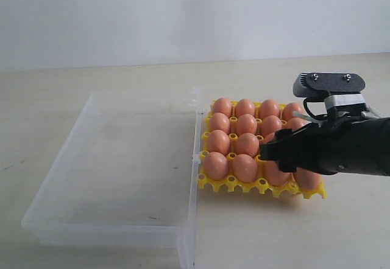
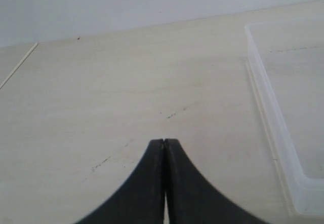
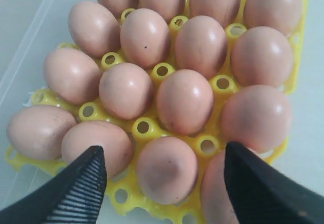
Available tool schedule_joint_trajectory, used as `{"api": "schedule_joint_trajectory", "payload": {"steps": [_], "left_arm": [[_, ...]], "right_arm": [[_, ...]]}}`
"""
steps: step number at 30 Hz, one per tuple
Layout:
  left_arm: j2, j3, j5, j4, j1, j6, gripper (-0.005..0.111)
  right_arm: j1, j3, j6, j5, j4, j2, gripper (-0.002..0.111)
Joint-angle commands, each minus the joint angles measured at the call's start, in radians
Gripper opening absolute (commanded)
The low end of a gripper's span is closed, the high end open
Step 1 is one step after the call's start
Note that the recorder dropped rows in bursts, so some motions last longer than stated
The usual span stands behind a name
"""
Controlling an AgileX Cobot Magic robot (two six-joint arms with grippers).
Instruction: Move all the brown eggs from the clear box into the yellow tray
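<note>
The yellow tray [image 1: 234, 185] sits right of the clear box [image 1: 116, 165] and is packed with several brown eggs [image 1: 247, 145]. No egg shows inside the box. My right gripper [image 1: 272, 150] hovers over the tray's right part, hiding some eggs. In the right wrist view, that gripper [image 3: 164, 165] is open above one egg [image 3: 167, 169] seated in a cup at the tray's edge [image 3: 147, 206], and holds nothing. My left gripper [image 2: 164, 142] is shut and empty over bare table beside the clear box's wall [image 2: 276, 133]; it is out of the exterior view.
The light wooden table [image 1: 256, 238] runs around both containers, and a pale wall [image 1: 183, 13] stands behind. The box's tall right wall [image 1: 194, 178] stands right against the tray's left side.
</note>
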Motion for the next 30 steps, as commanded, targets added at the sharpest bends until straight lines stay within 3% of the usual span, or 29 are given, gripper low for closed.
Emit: {"api": "schedule_joint_trajectory", "payload": {"steps": [1, 6, 10, 11, 12, 13, 14, 15, 22, 30], "left_arm": [[-0.006, -0.004, -0.006, -0.001, 0.002, -0.005, 0.000], [-0.006, -0.004, -0.006, -0.001, 0.002, -0.005, 0.000], [-0.006, -0.004, -0.006, -0.001, 0.002, -0.005, 0.000], [-0.006, -0.004, -0.006, -0.001, 0.002, -0.005, 0.000], [-0.006, -0.004, -0.006, -0.001, 0.002, -0.005, 0.000], [-0.006, -0.004, -0.006, -0.001, 0.002, -0.005, 0.000], [-0.006, -0.004, -0.006, -0.001, 0.002, -0.005, 0.000], [-0.006, -0.004, -0.006, -0.001, 0.002, -0.005, 0.000], [-0.006, -0.004, -0.006, -0.001, 0.002, -0.005, 0.000], [-0.006, -0.004, -0.006, -0.001, 0.002, -0.005, 0.000]], "right_arm": [[-0.003, -0.011, 0.001, 0.014, -0.006, -0.004, 0.065], [-0.003, -0.011, 0.001, -0.028, -0.006, -0.010, 0.065], [-0.001, 0.006, -0.009, -0.169, -0.015, -0.075, 0.060], [-0.001, 0.018, -0.009, -0.196, -0.018, -0.096, 0.054], [-0.001, 0.041, -0.012, -0.236, -0.018, -0.138, 0.037], [-0.001, 0.050, -0.012, -0.250, -0.036, -0.157, 0.027], [-0.001, 0.073, -0.009, -0.275, -0.073, -0.203, 0.005], [-0.001, 0.086, -0.003, -0.296, -0.090, -0.242, 0.001], [-0.001, 0.192, 0.010, -0.408, -0.067, -0.591, 0.000], [-0.001, 0.196, -0.214, -0.221, 0.124, -0.813, 0.000]]}}
